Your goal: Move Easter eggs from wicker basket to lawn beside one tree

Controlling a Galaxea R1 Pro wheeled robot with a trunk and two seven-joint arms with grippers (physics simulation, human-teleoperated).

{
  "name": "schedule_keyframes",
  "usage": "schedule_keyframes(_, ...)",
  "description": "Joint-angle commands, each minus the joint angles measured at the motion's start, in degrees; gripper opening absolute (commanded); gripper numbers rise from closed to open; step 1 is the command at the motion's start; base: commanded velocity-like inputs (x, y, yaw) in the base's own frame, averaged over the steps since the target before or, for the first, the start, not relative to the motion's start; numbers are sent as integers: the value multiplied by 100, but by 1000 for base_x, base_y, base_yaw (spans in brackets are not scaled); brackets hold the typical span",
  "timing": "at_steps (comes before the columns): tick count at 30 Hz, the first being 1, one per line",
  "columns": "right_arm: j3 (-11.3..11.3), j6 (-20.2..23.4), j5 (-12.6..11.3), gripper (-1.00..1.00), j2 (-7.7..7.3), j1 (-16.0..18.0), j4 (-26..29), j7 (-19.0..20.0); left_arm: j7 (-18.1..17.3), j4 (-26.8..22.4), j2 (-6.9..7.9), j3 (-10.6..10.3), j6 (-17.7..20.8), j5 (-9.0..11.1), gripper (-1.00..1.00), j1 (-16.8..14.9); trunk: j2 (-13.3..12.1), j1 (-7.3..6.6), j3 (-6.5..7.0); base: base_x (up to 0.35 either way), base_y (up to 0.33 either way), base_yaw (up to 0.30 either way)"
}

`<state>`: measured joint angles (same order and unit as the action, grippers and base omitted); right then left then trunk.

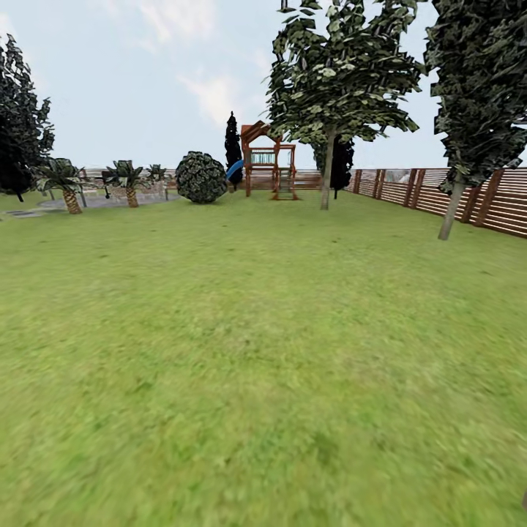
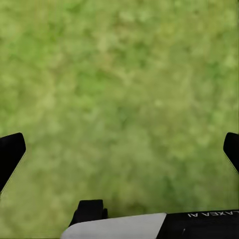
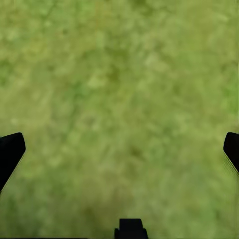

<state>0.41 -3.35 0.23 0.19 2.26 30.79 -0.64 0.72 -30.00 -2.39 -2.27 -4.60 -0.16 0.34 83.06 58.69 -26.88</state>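
The lawn (image 1: pixel 249 351) spreads across the lower frame. A slatted fence (image 1: pixel 468 194) runs at right, with a pale-trunked tree (image 1: pixel 327 172) upper centre. Left tool (image 2: pixel 119 154) and right tool (image 3: pixel 119 154) hang wide open above grass, holding nothing.

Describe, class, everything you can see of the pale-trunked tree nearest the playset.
The tree stands upright on the lawn, far off, right of the red-brown playset and left of the slatted fence. Its trunk is bare, straight, slim and pale grey-beige, meeting the grass at its foot. Above, a wide crown of dark, blocky leaves mottled green and white spreads out and runs past the picture's top edge. Nothing leans on it; a darker tree shows just behind the trunk.
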Motion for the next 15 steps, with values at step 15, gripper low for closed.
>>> schedule_keyframes(15, 3, -17, 9, 100, 7, 2, -3, -7, 8, -6, 1, -11, -13, -1, 100, 2, 2, 4, -5, 335, 0, 0)
